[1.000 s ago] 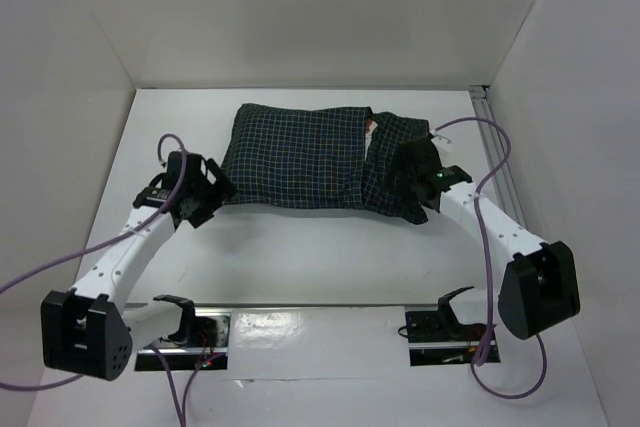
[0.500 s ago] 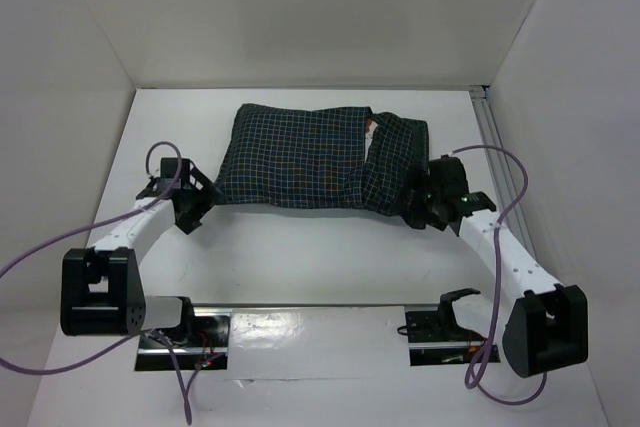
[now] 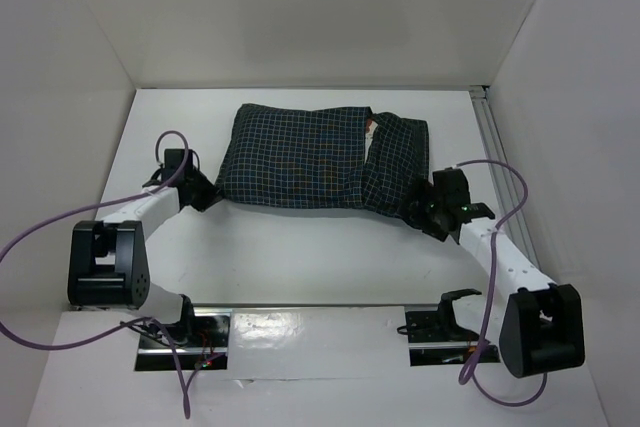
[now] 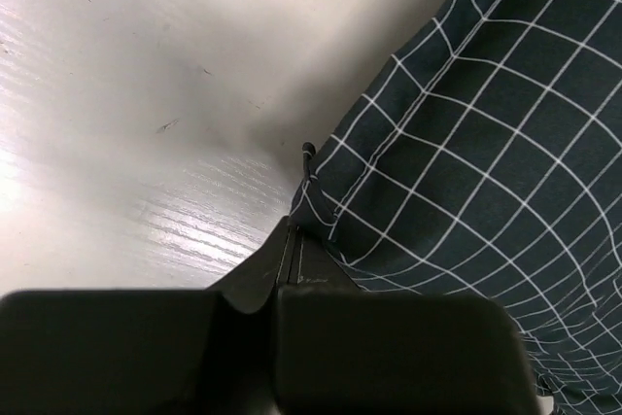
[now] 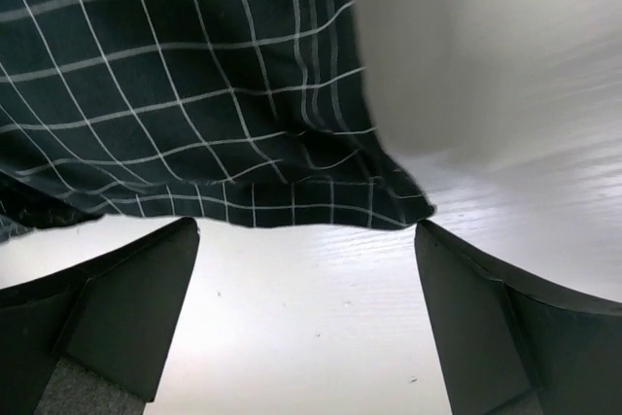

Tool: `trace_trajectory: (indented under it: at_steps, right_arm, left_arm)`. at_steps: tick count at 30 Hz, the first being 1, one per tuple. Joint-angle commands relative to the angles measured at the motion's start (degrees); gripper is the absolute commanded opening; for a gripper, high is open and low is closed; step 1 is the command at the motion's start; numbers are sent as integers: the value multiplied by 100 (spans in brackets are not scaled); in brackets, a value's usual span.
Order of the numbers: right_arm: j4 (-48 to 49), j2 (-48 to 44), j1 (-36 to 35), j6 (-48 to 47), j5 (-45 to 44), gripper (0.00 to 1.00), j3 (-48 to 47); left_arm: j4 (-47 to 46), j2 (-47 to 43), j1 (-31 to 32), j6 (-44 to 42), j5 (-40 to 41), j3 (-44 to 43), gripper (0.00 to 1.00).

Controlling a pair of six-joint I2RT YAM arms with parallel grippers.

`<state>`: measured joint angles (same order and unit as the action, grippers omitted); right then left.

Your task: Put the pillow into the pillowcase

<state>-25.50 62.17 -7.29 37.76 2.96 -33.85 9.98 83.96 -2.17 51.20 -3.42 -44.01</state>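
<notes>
**Arms close in on the stuffed case**

The left pincer [image 4: 292, 232] has just snapped clenched, pinching the pillowcase [image 3: 300, 157] corner. The right pincer [image 5: 303, 235] is coming down to another pillowcase corner, splayed wide. Farther across the tabletop [image 3: 300, 242], only a sliver of pillow [image 3: 370, 128] peeks out, so the task is likely finished.

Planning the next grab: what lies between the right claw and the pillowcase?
Nothing, per the right wrist view; the open right claw sits short of the pillowcase edge.
</notes>
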Motion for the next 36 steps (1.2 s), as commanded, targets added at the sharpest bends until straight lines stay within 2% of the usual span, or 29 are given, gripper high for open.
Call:
trace_trajectory:
  at_steps: [1, 4, 9, 10, 11, 12, 13, 14, 15, 19, 22, 24, 27, 30, 31, 33, 34, 35, 36]
  right_arm:
    - [-60, -441, 43, 284, -822, 99, -9]
    - [141, -768, 104, 268, -912, 99, 168]
    - [982, 57, 105, -215, -104, 99, 273]
    - [1098, 163, 105, -216, -103, 96, 273]
    - [1273, 225, 105, -216, 106, 75, 378]
    - [1536, 225, 105, -216, 108, 64, 379]
    - [1617, 121, 105, -129, 108, 42, 431]
    - [1618, -98, 105, -76, -5, 4, 431]
    - [1461, -213, 105, 20, -145, 0, 371]
    - [521, -828, 105, 21, -1006, 0, -305]
    - [-77, -1390, 105, -145, -1586, 0, -1165]
    - [-227, -1445, 105, -207, -1711, 0, -1448]
    - [-447, -1393, 105, -321, -1711, 0, -1730]
    - [-448, -1392, 105, -322, -1519, 0, -1591]
    - [-387, -1392, 105, -322, -1448, 0, -1538]
    - [-334, -1340, 105, -374, -1229, 0, -1459]
    - [-333, -1339, 105, -374, -1158, 0, -1406]
    - [-333, -1339, 105, -453, -1105, 0, -1405]
    - [-333, -1278, 105, -506, -1044, 0, -1405]
  left_arm:
    - [-13, -222, -37, -75, -54, -196, 0]
    - [100, -407, -90, -75, 17, -196, 0]
    - [154, -460, -90, -75, 17, -257, 0]
    - [154, -460, -90, -75, -44, -257, 0]
    - [154, -460, -90, -75, -45, -318, 0]
    - [154, -460, -90, -75, -45, -319, 0]
    - [206, -460, -90, -75, -45, -319, 0]
    - [276, -460, -90, -75, -45, -388, 0]
    - [338, -529, -90, -75, -45, -467, 0]
    - [671, -898, -90, -75, 17, -722, 0]
    - [935, -1355, -90, -67, 252, -1109, 0]
    - [883, -1654, -90, -66, 307, -1188, 0]
    - [1128, -1655, -90, -197, 456, -1522, 0]
    - [1409, -1603, -152, -469, 255, -1584, 0]
    - [1663, -1394, -152, -471, 254, -1584, 2]
    - [1780, -1173, -257, -471, 114, -1427, 27]
    - [1719, -1093, -327, -471, 114, -1296, 57]
    - [1440, -953, -327, -471, 53, -1016, 73]
    - [1315, -856, -388, -471, 52, -926, 85]
